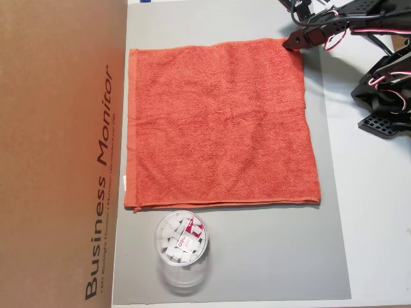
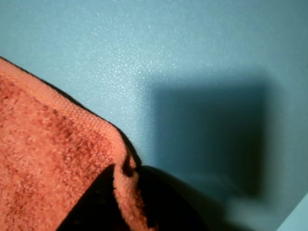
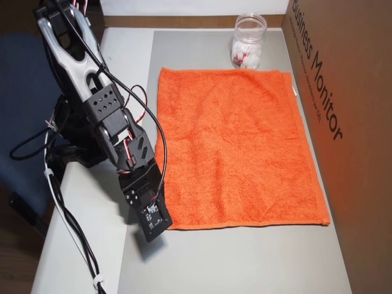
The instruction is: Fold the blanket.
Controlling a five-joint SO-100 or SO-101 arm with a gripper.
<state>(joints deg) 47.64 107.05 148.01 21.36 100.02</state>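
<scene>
A grey mat (image 1: 270, 256) covers the table, with a cardboard monitor box (image 1: 58, 154) along 1 side and a clear plastic jar (image 1: 182, 247) just beyond the blanket's edge. The orange-red blanket (image 1: 218, 125) lies flat and already folded in half on the mat. The gripper (image 1: 290, 45) sits at 1 corner; the wrist view shows the hemmed corner (image 2: 126, 185) caught between dark fingers, apparently pinched. Judged best: lift gently, then carry the corner across toward the opposite edge, keeping hems aligned.
</scene>
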